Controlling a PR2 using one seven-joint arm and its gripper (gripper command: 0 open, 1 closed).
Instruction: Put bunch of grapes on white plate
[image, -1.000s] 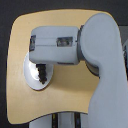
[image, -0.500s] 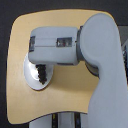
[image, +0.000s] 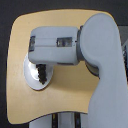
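Note:
The white plate (image: 33, 80) lies at the left side of the tan table (image: 65, 107) in the exterior view. My grey arm reaches across the table, and its gripper (image: 40, 67) hangs over the plate's upper part. A dark, lumpy shape that looks like the bunch of grapes (image: 44, 75) shows over the plate just below the gripper. The wrist housing covers the fingers, so their spread is hidden. Whether the grapes rest on the plate or hang from the gripper is unclear.
The large grey arm (image: 100, 55) and its forearm (image: 57, 47) cover the table's right side and middle. The table's rounded edge runs close to the plate on the exterior view's left. Dark floor surrounds the table.

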